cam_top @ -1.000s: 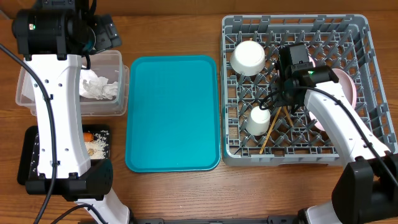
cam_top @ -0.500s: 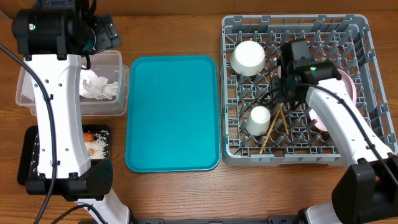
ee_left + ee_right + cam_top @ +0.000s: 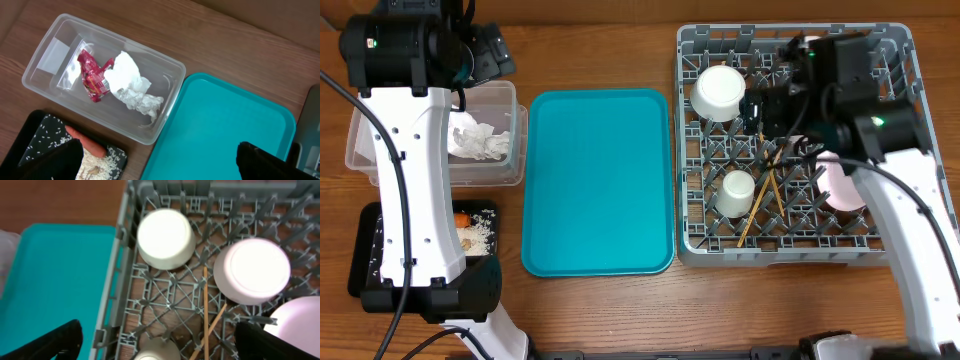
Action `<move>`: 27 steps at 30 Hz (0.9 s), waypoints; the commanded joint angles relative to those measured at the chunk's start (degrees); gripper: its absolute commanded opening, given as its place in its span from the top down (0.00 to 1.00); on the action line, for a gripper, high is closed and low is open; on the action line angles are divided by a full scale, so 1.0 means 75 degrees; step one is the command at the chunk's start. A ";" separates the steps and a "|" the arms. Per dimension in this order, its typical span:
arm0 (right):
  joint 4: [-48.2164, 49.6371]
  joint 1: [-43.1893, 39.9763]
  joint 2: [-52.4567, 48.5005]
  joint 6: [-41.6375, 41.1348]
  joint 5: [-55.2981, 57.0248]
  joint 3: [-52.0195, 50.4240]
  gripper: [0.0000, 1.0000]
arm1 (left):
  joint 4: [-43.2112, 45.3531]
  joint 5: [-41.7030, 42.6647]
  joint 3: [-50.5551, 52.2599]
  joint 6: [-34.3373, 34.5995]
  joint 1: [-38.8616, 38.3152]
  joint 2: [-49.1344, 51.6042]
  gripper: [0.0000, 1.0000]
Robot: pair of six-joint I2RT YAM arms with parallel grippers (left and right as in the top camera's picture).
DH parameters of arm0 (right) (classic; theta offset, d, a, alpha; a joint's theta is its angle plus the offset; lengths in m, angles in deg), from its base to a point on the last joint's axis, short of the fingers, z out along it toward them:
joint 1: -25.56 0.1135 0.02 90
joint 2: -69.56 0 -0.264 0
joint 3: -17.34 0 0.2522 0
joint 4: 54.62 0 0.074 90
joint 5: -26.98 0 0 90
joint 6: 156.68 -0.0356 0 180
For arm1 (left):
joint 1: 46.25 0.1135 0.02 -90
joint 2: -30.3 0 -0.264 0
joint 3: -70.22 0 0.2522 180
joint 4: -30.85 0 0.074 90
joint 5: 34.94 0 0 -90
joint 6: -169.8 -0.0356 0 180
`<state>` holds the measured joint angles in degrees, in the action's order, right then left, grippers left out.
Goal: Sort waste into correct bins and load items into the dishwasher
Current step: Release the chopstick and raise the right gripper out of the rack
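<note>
The grey dish rack holds a whitish bowl, a small cup, crossed chopsticks and a pink plate. My right gripper hangs open above the rack's back, empty. Its wrist view shows both bowls, the chopsticks and the plate below the open gripper. My left gripper is open and empty over the clear tub, which holds a red wrapper and crumpled paper. A carrot and food scraps lie in the black tray.
A bare teal tray lies between the bins and the rack. The clear tub sits at the back left, with the black tray in front of it. The left arm reaches across both bins.
My right gripper opened, rose and moved toward the rack's back right. The chopsticks now lie loose among the pegs. The left arm has not moved.
</note>
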<state>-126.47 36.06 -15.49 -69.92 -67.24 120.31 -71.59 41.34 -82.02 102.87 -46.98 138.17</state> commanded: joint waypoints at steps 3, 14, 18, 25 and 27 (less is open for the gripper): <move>0.0012 -0.0012 0.0111 -0.0026 -0.0134 0.0157 0.00 | 0.0026 0.0032 -0.0058 0.0128 -0.0006 -0.0221 0.00; 0.0012 -0.0012 0.0087 -0.0026 -0.0134 0.0154 0.00 | 0.0026 0.0032 -0.0058 0.0128 -0.0006 -0.0221 0.00; 0.0012 -0.0012 0.0087 -0.0026 -0.0134 0.0157 0.00 | 0.0026 0.0032 -0.0058 0.0128 -0.0006 -0.0221 0.00; 0.0012 -0.0012 0.0087 -0.0026 -0.0134 0.0157 0.00 | 0.0026 0.0032 -0.0058 0.0128 -0.0006 -0.0221 0.00; 0.0012 -0.0012 0.0087 -0.0026 -0.0134 0.0157 0.00 | 0.0026 0.0032 -0.0058 0.0128 -0.0006 -0.0221 0.00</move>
<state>-126.56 36.04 -14.73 -69.90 -67.70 120.68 -71.57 41.34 -82.02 102.87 -46.98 138.17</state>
